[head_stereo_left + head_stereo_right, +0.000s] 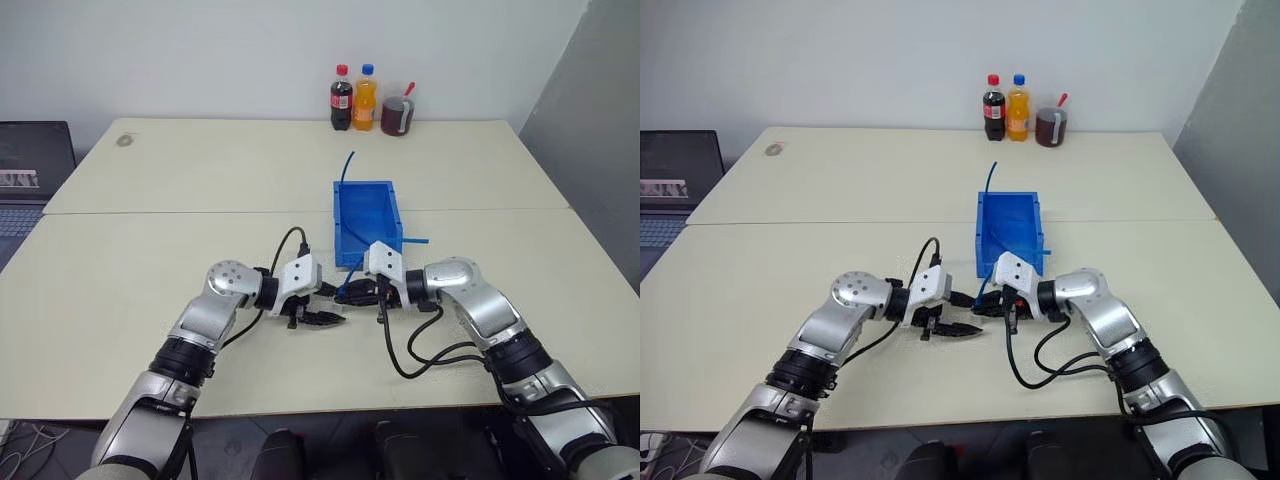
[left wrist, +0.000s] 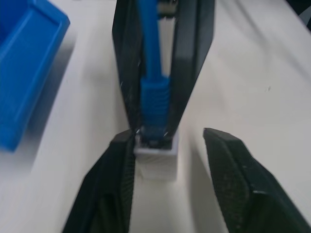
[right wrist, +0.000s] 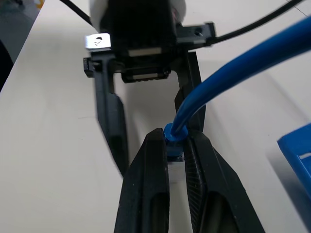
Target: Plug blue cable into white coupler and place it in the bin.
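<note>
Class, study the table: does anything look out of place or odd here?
Nothing is spilled or damaged. One oddity: a blue cable pokes up out of the bin, and another end sticks out past its right wall.

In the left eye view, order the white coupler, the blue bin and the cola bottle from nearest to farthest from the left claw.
1. White coupler, between the left claw's fingers.
2. Blue bin, just beyond, toward the right.
3. Cola bottle, at the table's far edge.
</note>
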You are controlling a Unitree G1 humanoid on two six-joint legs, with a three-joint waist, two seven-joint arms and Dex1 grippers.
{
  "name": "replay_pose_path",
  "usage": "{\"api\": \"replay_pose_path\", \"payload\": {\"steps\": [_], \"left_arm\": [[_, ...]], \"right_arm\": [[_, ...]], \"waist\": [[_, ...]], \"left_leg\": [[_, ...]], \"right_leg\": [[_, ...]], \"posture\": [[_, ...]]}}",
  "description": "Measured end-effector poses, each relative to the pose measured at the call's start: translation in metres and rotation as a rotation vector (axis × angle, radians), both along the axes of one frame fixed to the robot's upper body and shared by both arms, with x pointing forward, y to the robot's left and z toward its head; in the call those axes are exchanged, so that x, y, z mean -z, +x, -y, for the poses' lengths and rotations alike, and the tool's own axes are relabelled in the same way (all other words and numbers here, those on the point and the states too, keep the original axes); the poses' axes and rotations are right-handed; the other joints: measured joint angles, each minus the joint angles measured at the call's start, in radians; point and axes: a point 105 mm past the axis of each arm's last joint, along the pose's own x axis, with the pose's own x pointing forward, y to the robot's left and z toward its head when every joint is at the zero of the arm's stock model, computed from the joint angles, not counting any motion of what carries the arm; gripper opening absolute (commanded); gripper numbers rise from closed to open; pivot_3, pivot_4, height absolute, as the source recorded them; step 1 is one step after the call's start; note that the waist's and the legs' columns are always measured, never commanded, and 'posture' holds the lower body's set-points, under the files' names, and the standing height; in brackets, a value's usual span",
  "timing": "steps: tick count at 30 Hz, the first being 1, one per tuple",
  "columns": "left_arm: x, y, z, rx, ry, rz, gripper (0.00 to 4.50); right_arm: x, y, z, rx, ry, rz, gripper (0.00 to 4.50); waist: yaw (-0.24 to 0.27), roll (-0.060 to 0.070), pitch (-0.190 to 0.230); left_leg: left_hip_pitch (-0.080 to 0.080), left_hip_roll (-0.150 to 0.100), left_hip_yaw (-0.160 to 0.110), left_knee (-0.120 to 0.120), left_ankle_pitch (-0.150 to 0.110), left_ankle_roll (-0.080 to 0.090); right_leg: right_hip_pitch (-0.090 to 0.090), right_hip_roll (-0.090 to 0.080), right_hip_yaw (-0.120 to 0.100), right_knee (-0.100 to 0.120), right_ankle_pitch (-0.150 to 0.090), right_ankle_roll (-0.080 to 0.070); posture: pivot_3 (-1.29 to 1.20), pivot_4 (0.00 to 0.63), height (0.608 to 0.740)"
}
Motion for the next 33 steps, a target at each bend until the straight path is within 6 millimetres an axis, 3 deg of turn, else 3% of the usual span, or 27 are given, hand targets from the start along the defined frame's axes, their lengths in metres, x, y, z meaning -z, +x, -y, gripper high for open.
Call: {"api": "replay_pose_path", "payload": {"steps": [5, 7, 9, 12, 15, 17, 20, 22, 23, 24, 33], "left_arm": [[-0.017, -0.008, -0.03, -0.114, -0.034, -0.034, 4.34], [-0.025, -0.01, -0.04, -0.182, -0.061, -0.043, 4.45], [-0.034, -0.012, -0.044, -0.228, -0.093, -0.031, 4.45], [-0.055, -0.013, -0.041, -0.305, -0.18, -0.007, 4.45], [-0.073, -0.009, -0.036, -0.406, -0.329, -0.005, 4.45], [-0.078, -0.006, -0.038, -0.477, -0.389, -0.019, 4.45], [-0.08, -0.006, -0.046, -0.577, -0.425, -0.019, 4.45], [-0.079, -0.009, -0.046, -0.616, -0.447, -0.021, 4.5], [-0.078, -0.01, -0.047, -0.632, -0.453, -0.022, 4.5], [-0.077, -0.011, -0.047, -0.644, -0.456, -0.022, 4.5], [-0.075, -0.015, -0.047, -0.686, -0.469, -0.026, 4.5]], "right_arm": [[-0.008, 0.0, 0.017, 0.167, 0.074, -0.153, 0.18], [-0.021, 0.0, 0.025, 0.244, 0.133, -0.226, 0.18], [-0.04, -0.003, 0.028, 0.275, 0.209, -0.272, 0.18], [-0.087, 0.001, 0.025, 0.291, 0.361, -0.367, 0.18], [-0.132, 0.025, 0.028, 0.342, 0.452, -0.369, 0.18], [-0.145, 0.042, 0.035, 0.405, 0.465, -0.356, 0.18], [-0.129, 0.071, 0.053, 0.548, 0.399, -0.339, 0.18], [-0.111, 0.09, 0.065, 0.646, 0.345, -0.355, 0.86], [-0.105, 0.097, 0.067, 0.676, 0.325, -0.36, 0.92], [-0.102, 0.103, 0.067, 0.694, 0.306, -0.353, 1.27], [-0.101, 0.123, 0.07, 0.731, 0.262, -0.292, 3.43]], "waist": [[0.001, 0.001, 0.002], [0.001, 0.002, 0.004], [0.002, 0.001, 0.004], [0.0, 0.002, 0.004], [-0.001, 0.002, 0.005], [-0.002, 0.002, 0.004], [-0.001, 0.001, 0.004], [-0.003, 0.001, 0.004], [-0.003, 0.001, 0.004], [-0.003, 0.001, 0.004], [-0.003, 0.001, 0.004]], "left_leg": [[-0.002, 0.0, 0.0, 0.0, 0.0, 0.0], [-0.003, 0.0, -0.001, 0.0, 0.0, 0.0], [-0.003, 0.0, -0.001, 0.0, 0.0, 0.0], [-0.003, 0.0, -0.001, 0.0, 0.0, 0.0], [-0.002, 0.0, 0.0, -0.001, 0.0, 0.0], [-0.002, 0.0, 0.0, -0.002, 0.0, 0.0], [-0.003, -0.001, 0.002, -0.004, 0.0, 0.0], [-0.003, -0.002, 0.005, -0.006, 0.0, 0.0], [-0.003, -0.001, 0.005, -0.008, 0.0, 0.0], [-0.003, -0.001, 0.006, -0.011, 0.0, 0.0], [-0.003, -0.001, 0.006, -0.015, 0.0, 0.0]], "right_leg": [[-0.001, -0.001, 0.001, -0.001, 0.0, 0.0], [-0.002, -0.002, 0.001, -0.001, 0.0, 0.0], [-0.002, -0.002, 0.001, -0.001, 0.0, 0.0], [-0.002, -0.002, 0.001, -0.001, 0.0, 0.0], [-0.002, -0.002, 0.0, -0.001, 0.0, 0.0], [-0.002, -0.001, 0.0, -0.002, 0.0, 0.0], [-0.002, -0.002, 0.001, -0.005, 0.0, -0.001], [-0.003, -0.003, 0.004, -0.007, 0.001, -0.001], [-0.003, -0.003, 0.004, -0.009, 0.001, -0.001], [-0.004, -0.003, 0.005, -0.009, 0.001, -0.001], [-0.004, -0.003, 0.004, -0.012, 0.001, -0.001]], "posture": [[0.0, 0.15, 0.74], [0.0, 0.15, 0.74], [0.0, 0.15, 0.74], [0.0, 0.15, 0.74], [0.0, 0.15, 0.74], [0.0, 0.15, 0.74], [0.0, 0.15, 0.74], [0.0, 0.15, 0.74], [0.0, 0.15, 0.74], [0.0, 0.15, 0.74], [0.0, 0.15, 0.74]]}}
